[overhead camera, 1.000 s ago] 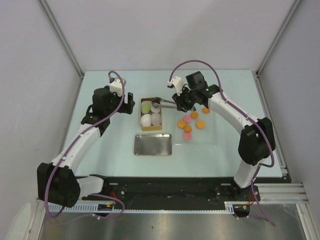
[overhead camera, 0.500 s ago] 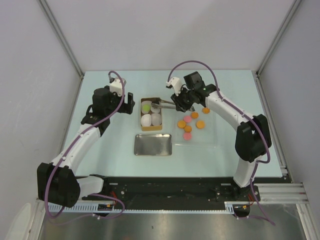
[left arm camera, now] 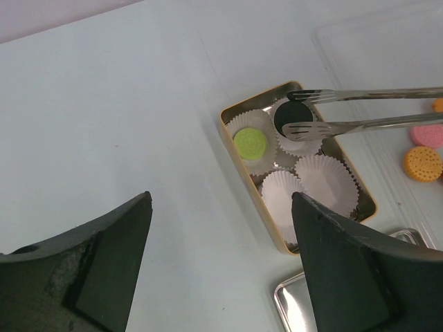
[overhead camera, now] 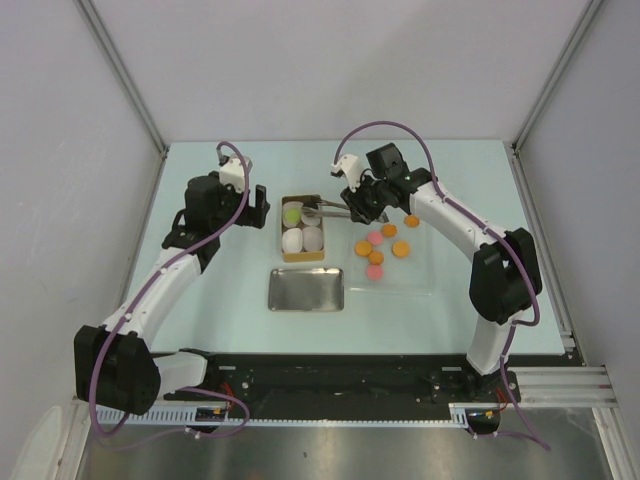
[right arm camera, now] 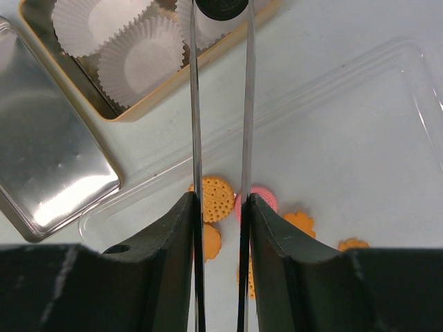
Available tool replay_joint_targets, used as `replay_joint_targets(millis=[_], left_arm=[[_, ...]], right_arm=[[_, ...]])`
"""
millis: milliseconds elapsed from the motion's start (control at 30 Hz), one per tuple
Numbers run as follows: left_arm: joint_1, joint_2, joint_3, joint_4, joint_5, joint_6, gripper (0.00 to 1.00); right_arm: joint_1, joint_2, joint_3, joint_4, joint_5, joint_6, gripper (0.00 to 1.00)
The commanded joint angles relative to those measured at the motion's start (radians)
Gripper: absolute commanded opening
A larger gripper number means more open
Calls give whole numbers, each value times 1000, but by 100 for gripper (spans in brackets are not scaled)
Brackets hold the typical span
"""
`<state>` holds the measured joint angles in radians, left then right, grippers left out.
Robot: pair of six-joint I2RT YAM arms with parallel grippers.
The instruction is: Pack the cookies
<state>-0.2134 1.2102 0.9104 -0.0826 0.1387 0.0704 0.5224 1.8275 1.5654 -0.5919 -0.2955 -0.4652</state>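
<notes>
Right gripper (right arm camera: 220, 206) first: its fingers are clamped on the handles of a pair of metal tongs (left arm camera: 360, 126), squeezing the two arms close together. The tongs reach out over the gold tin (left arm camera: 243, 166).

My right wrist camera cuts the tong tips off at its top edge, so only a sliver of the black cookie (left arm camera: 292, 117) shows there. My own fingers also cover part of the clear tray (right arm camera: 387, 124). From the left wrist I see the black cookie between the tong tips, at the cup beside the green cookie (left arm camera: 250, 142). I cannot tell whether it already rests in that cup or hangs just above it.

Four white paper cups (left arm camera: 325, 181) fill the tin; one holds the green cookie and two stand bare. From above I count seven on the tray: five orange cookies (overhead camera: 401, 248) and two pink cookies (overhead camera: 375, 238). One silver lid (overhead camera: 306, 289) lies on the table (overhead camera: 450, 180) just in front of the tin.

My left gripper (left arm camera: 220, 199) is spread wide and holds nothing, hovering left of the tin.
</notes>
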Motion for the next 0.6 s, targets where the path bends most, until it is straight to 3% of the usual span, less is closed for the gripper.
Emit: replay_joint_targets(millis=[0, 567], left_arm=[[6, -21, -7, 33, 18, 3, 87], [6, -31, -8, 29, 18, 5, 87]], right_arm=[[5, -10, 38, 20, 7, -9, 34], [7, -31, 18, 20, 16, -12, 42]])
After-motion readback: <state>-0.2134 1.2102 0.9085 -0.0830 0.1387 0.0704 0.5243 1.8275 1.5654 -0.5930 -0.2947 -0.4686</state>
